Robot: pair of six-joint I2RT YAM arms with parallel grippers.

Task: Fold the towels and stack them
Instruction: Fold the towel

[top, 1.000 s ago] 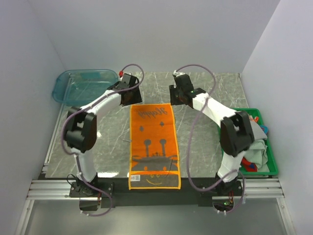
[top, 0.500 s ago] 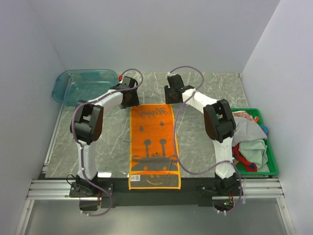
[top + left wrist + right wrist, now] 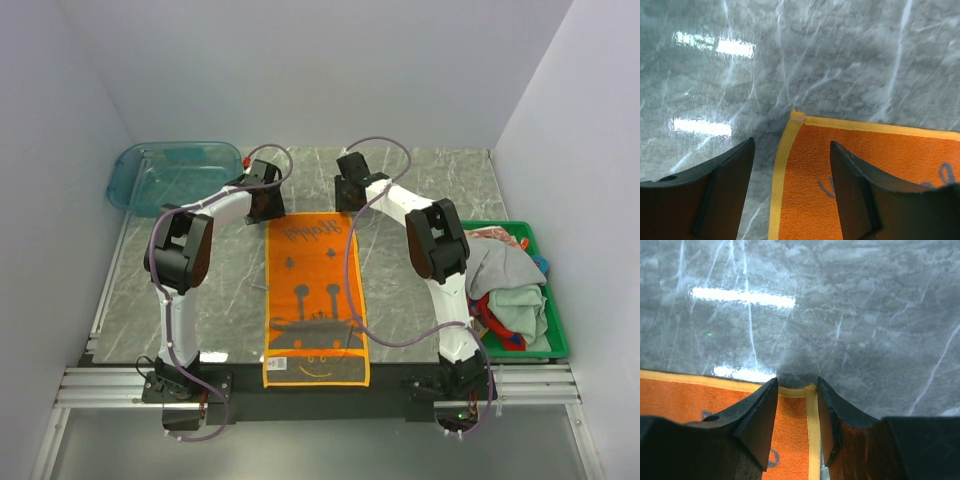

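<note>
– Grey marble table (image 3: 450, 200), white walls on three sides. What do you make out from above?
– One orange towel (image 3: 315, 300) lies flat and lengthwise in the middle, its near edge at the table's front. It has a yellow border and dark drawings. The left gripper (image 3: 267, 210) sits at its far left corner and the right gripper (image 3: 348, 207) at its far right corner.
– And round the edges?
– A teal tub (image 3: 120, 185) is at the far left. A green crate (image 3: 560, 345) stands on the right, holding a heap of towels (image 3: 505, 285), pale grey on top, pale green under it, a bit of red lower down.
– What does the left wrist camera give?
– Both fingers (image 3: 730, 175) are spread wide. The towel's corner (image 3: 797, 117) lies flat just past the gap. One finger is over bare marble and the other over the orange cloth (image 3: 890, 165). Nothing is between them, and I cannot tell whether the tips touch down.
– And the right wrist camera?
– The fingers (image 3: 757, 420) stand closer together there, though a gap shows. The corner's yellow hem (image 3: 796, 390) shows right in that gap. The cloth (image 3: 690, 400) runs off to the left, flat on the marble. The fingers are apart and not pinching it.
– So neither one holds the towel?
– Neither, as far as I can see.
</note>
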